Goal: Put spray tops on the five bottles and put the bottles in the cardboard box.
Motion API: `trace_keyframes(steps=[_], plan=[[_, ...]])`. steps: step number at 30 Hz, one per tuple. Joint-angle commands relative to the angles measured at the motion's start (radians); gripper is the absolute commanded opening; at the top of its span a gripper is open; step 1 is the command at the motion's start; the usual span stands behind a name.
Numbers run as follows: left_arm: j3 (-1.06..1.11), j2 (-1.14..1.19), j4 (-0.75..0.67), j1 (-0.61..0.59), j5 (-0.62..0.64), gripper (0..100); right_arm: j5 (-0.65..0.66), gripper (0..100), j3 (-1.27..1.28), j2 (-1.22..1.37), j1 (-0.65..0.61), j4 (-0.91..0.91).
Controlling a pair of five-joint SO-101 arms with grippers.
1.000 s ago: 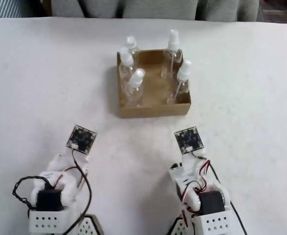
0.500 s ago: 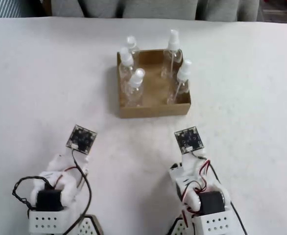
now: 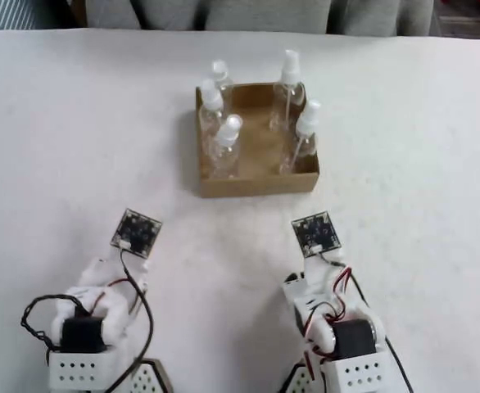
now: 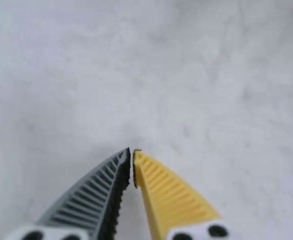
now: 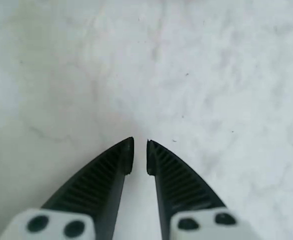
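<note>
high view, item one: cardboard box (image 3: 259,185), open-topped, on the white table (image 3: 76,123), about midway across and well apart from both arms. with it we count five clear bottles, all upright, each capped with a white spray top (image 3: 290,59).
- front-left bottle (image 3: 224,151): inside the box, near the front wall.
- front-right bottle (image 3: 302,141): inside the box, near the right wall.
- middle-left bottle (image 3: 211,110): inside, just behind the front-left one.
- back-right bottle (image 3: 286,94): inside, by the back wall.
- back-left bottle (image 3: 219,72): at the back left corner. its base is hidden by its neighbour, so we cannot tell whether it stands within the rim or just behind it.

item two: one arm (image 3: 88,323) and the other arm (image 3: 338,327), side by side at the near edge of the table.

item three, left wrist view: left gripper (image 4: 132,152), one grey finger and one yellow, tips all but touching, nothing between them, bare table beneath.

item four, right wrist view: right gripper (image 5: 140,145), two black fingers drawn to a thin slit, holding nothing, bare table beneath.
</note>
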Motion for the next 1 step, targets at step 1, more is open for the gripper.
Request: trace_keyframes(steps=[1], plan=[[-0.003, -0.019, 0.009, -0.007, -0.009, 2, -0.008, 1.9, 0.008, -0.005, -0.005, 0.005]])
